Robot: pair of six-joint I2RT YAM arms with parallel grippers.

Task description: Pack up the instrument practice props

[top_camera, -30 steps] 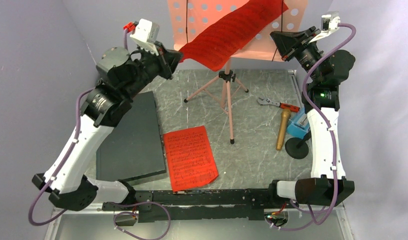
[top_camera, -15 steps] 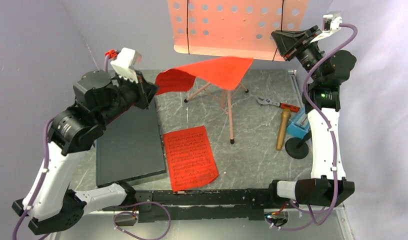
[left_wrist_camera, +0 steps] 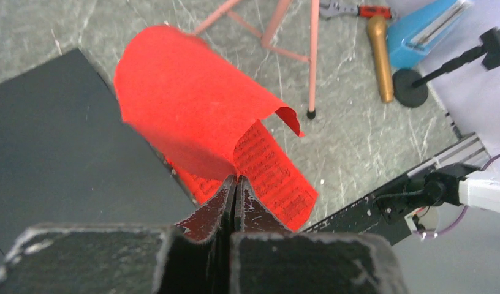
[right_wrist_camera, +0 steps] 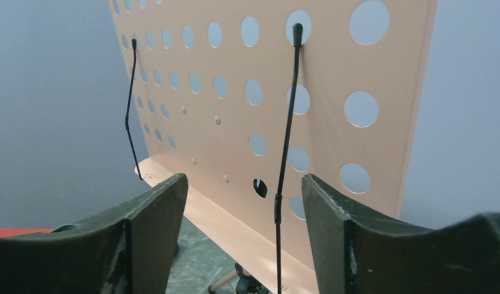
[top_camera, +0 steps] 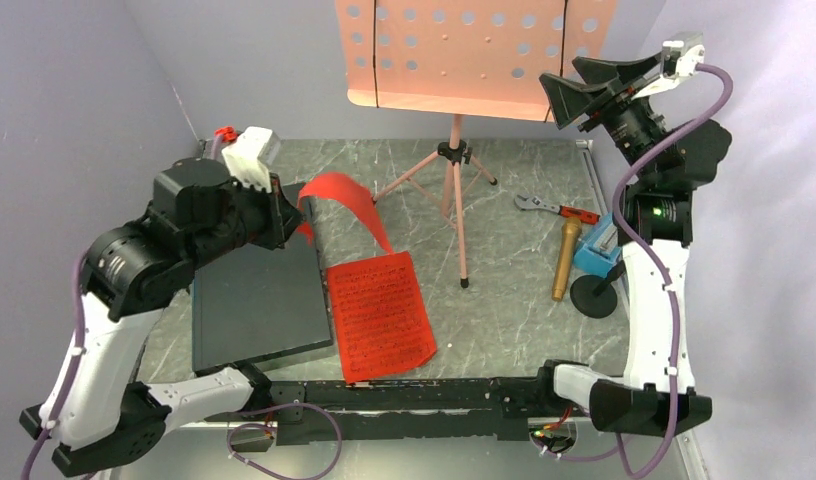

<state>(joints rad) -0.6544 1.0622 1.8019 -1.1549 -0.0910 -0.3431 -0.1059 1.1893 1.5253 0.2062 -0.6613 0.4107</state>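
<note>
Packing stands at an early stage, judged from how things lie.

**In hand**
- Left gripper [left_wrist_camera: 235, 184]: jaws clenched on the edge of one red page [top_camera: 344, 200]. The page curls in the air over the far right corner of the slab [top_camera: 254, 300], left of the stand's legs.
- Right gripper [top_camera: 576, 85]: jaws released and spread wide, holding nothing. It hovers high at the right edge of the desk [top_camera: 474, 60]. Whether it touches the desk cannot be told.

**Done, as far as shown**
- Desk bare of pages.
- One page picked up, not yet put away.

**Left to do**
- Second page [top_camera: 381, 315] lies flat on the table, near centre, just right of the slab.
- Stand [top_camera: 458, 160] is upright at far centre, tripod spread, not folded.
- Microphone [top_camera: 564, 260] lies on the table at right, beside its round base [top_camera: 594, 297].
- Metronome [top_camera: 596, 250] sits at right, close against the right arm.
- No box or bag for the props is in view, so where the props are to go cannot be told.

**Count**
- Red pages: two
- Stand: one
- Microphone: one
- Metronome: one
- Wrench [top_camera: 556, 208], far right, not a prop: one
- Slab: one
</note>
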